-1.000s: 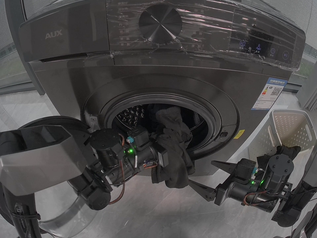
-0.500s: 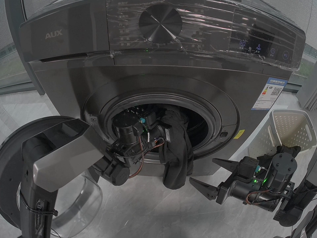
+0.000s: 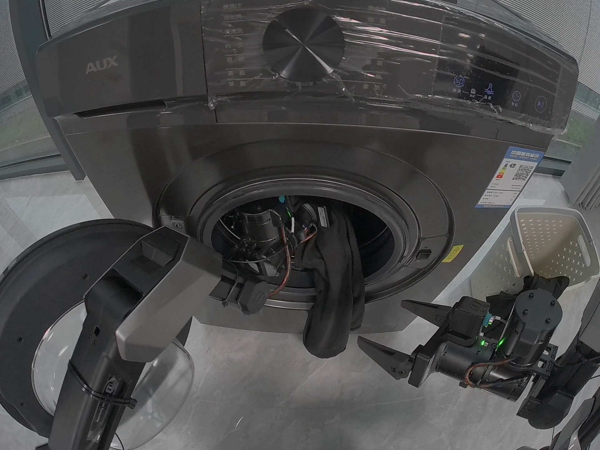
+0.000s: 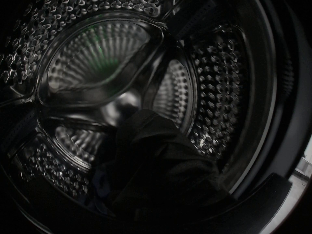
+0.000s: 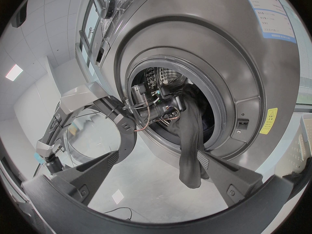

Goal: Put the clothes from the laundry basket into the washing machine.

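Observation:
A black garment (image 3: 334, 295) hangs over the lower rim of the washing machine's round opening (image 3: 412, 220), its tail dangling toward the floor. My left gripper (image 3: 312, 215) is pushed into the drum, shut on the garment's upper end; the cloth hides its fingers. In the left wrist view the dark cloth (image 4: 156, 166) rises in front of the perforated drum (image 4: 214, 91). My right gripper (image 3: 382, 325) hovers open and empty low at the right, just beside the garment's tail (image 5: 190, 147). The white laundry basket (image 3: 550, 239) stands at the far right with dark clothes (image 3: 547, 282) in it.
The machine's round glass door (image 3: 37, 295) stands swung open at the lower left, close beside my left arm. Bare grey floor (image 3: 281, 395) lies in front of the machine. The basket stands against the machine's right front corner.
My left arm has pushed forward and slightly down, carrying the garment's top from in front of the opening into the drum. The tail now hangs over the rim. My right gripper shifted only slightly.

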